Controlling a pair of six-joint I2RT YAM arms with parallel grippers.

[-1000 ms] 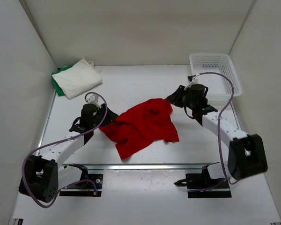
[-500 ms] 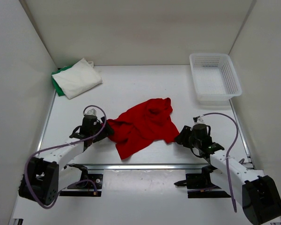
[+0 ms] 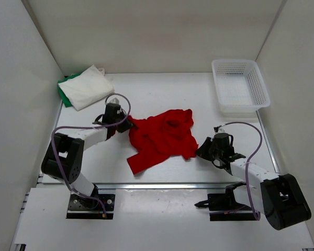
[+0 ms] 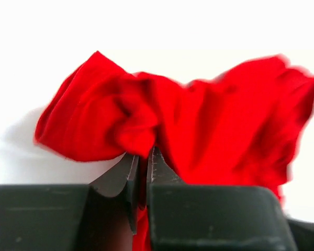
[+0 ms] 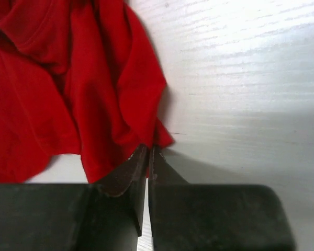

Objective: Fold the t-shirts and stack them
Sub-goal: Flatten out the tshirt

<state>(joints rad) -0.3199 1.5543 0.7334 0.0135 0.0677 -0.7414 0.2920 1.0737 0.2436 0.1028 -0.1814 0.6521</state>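
Finds crumpled bright red cloth t-shirt (image 3: 162, 138) lying well apart from white plastic mesh basket (image 3: 261, 89), nearer and to its left. Records left gripper (image 4: 143, 157) pinching a bunched fold on the side far from that basket, right gripper (image 5: 148, 151) pressed together on a hem corner on the side toward it. Advises lifting both evenly, then drawing apart to spread the cloth flat.

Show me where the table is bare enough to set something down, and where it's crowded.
Widest bare table: the far middle, between the white shirt on the green shirt and the basket. A narrower strip lies between the red shirt and the near edge. Crowded: the centre, where the left fingers and right fingers pinch it.
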